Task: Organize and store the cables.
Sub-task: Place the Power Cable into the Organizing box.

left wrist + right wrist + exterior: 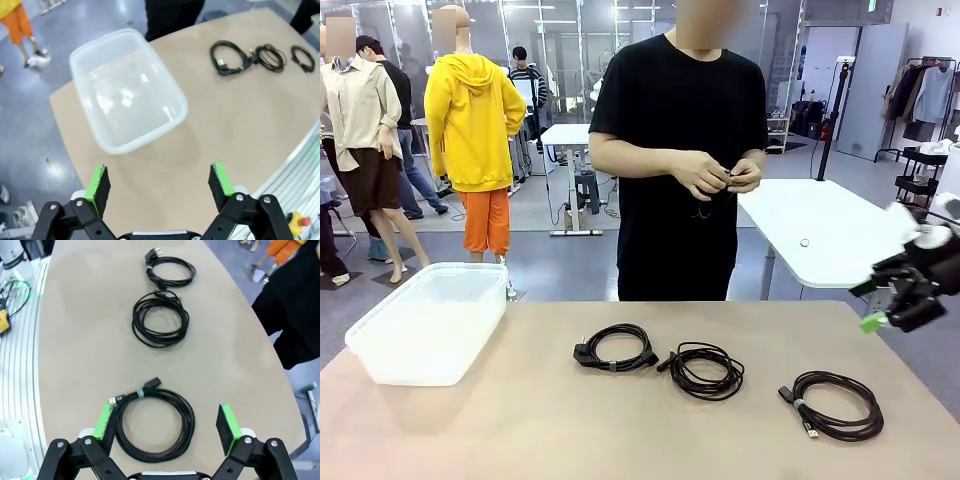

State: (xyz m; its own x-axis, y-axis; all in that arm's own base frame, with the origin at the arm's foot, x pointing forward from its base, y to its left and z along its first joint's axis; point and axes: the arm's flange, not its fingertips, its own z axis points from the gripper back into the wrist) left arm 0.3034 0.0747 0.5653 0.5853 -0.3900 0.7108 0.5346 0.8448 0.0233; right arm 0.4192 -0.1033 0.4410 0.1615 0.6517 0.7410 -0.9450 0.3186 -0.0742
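Three coiled cables (680, 375) are being left lying in a row on the surface (520, 430). The right hand (165, 416) is being held spread wide directly above the end coil (189, 421), which is being framed between its fingers and not touched. The left hand (160, 177), likewise spread, is being held above the surface beside the clear bin (127, 90), well apart from the cables.

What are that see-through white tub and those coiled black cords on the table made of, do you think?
The translucent white rectangular tub looks like moulded plastic with a glossy finish: light glints on its floor and passes through its walls. The coiled black cords look rubber- or vinyl-sheathed, matte with a faint sheen. A braided cover is possible, but they are too small to tell.
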